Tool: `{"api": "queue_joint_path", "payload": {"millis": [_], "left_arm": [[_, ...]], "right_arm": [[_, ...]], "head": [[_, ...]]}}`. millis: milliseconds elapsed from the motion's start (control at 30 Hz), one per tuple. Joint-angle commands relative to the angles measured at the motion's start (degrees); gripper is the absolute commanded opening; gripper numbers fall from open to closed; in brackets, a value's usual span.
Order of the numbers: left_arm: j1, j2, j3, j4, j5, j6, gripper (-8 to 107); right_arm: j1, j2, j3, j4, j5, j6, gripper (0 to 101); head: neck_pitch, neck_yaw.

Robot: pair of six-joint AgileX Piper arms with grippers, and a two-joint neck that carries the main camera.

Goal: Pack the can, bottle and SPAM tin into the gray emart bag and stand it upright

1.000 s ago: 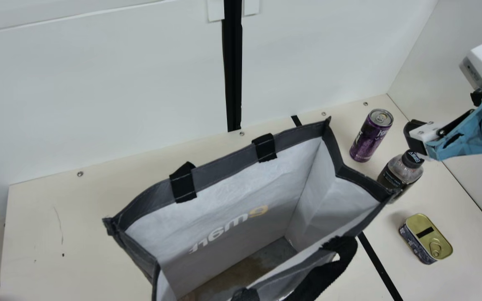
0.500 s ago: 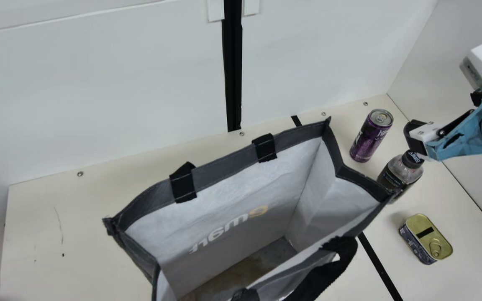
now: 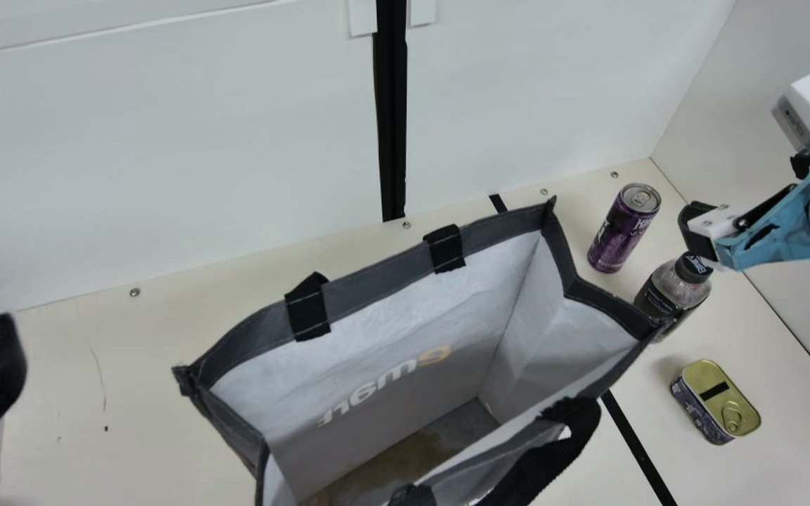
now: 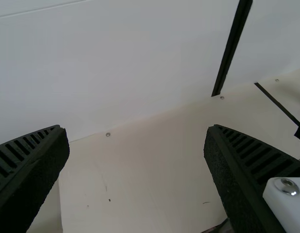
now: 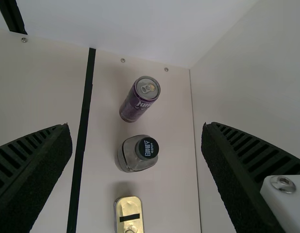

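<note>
Main view: toppling risk beside the gray bag.
Left gripper and right gripper spread; a skewed descent could knock the bottle into the can.

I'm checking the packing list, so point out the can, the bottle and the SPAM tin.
Can (image 3: pixel 622 230): main view, on its purple side.
Bottle (image 5: pixel 145 149): right wrist view, on its black cap.
SPAM tin (image 3: pixel 714 405): main view, on its gold-coloured lid.
</note>
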Motion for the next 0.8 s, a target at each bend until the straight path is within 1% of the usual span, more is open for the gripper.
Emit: {"api": "queue_joint_path", "payload": {"millis": [0,400,767], "left_arm": [[-1.25,0.79,-1.62,0.13,0.23,-0.13,90],[-7.8,6.51,-10.37,-0.3,1.79,1.1,90],[-10.43,11.77,-18.89,-5.51,4.62,3.73,90]], "right_arm": [[0.0,0.0,0.0,0.0,0.0,0.0,95],[0.0,0.0,0.0,0.0,0.0,0.0,95],[0.0,0.0,0.0,0.0,0.0,0.0,95]], "head": [[-1.3,-0.05],[-1.3,-0.05],[-1.3,-0.05]]}}
